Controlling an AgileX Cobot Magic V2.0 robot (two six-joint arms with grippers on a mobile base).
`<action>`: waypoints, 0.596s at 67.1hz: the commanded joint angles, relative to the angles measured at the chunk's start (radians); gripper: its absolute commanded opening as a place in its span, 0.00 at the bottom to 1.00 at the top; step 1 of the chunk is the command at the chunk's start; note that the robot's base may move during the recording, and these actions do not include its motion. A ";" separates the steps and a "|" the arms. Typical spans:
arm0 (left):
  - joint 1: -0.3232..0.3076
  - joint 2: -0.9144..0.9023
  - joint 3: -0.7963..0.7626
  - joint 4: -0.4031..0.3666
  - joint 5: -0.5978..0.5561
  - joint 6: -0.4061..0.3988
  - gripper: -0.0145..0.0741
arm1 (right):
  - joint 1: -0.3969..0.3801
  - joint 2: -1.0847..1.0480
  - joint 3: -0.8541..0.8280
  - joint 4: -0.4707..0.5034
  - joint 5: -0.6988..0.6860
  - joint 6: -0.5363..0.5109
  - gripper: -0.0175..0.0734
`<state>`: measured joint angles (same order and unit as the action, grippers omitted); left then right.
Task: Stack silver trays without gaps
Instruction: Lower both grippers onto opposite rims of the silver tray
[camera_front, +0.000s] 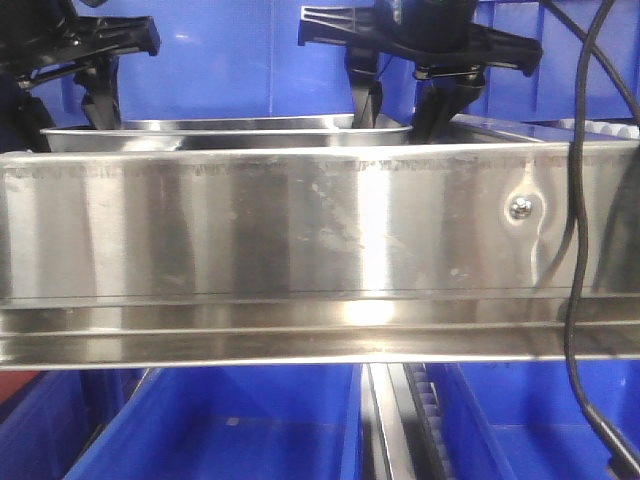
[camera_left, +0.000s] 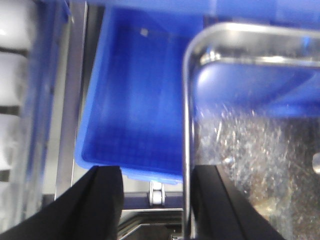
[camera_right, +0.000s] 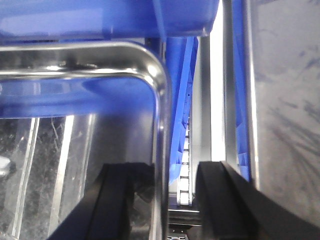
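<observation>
Black cable (camera_front: 573, 300) hangs nearest, across the steel rail (camera_front: 300, 230) and right of its screw (camera_front: 519, 208). Behind the rail is a silver tray (camera_front: 230, 136), above a blue bin (camera_left: 135, 100). Left gripper (camera_left: 156, 175): jaws spread, straddling the tray's left rim. Right gripper (camera_right: 170, 167): jaws spread, straddling the right rim. Each has one finger inside, one outside.

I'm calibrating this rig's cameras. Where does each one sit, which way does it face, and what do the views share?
Front: low in front of the rail, facing forward at the tray and blue bins; left gripper and right gripper hang at top.
Left wrist: on the left arm, looking down between its fingers, open astride the tray's left rim, a bin below.
Right wrist: looking down between its fingers, open astride the tray's right rim.
Shared: all three show the tray.
</observation>
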<state>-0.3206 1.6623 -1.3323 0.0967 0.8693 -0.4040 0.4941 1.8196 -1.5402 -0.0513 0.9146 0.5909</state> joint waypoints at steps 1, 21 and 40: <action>-0.006 0.000 0.002 -0.007 -0.004 0.008 0.44 | -0.001 0.004 -0.007 -0.009 -0.003 -0.006 0.43; -0.006 0.013 0.002 -0.026 -0.004 0.010 0.43 | -0.001 0.011 -0.007 -0.009 -0.003 -0.006 0.43; -0.006 0.018 0.002 -0.026 -0.012 0.010 0.35 | -0.001 0.013 -0.007 -0.009 -0.003 -0.006 0.43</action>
<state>-0.3206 1.6744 -1.3323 0.0723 0.8498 -0.3968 0.4941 1.8310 -1.5421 -0.0469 0.9095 0.5909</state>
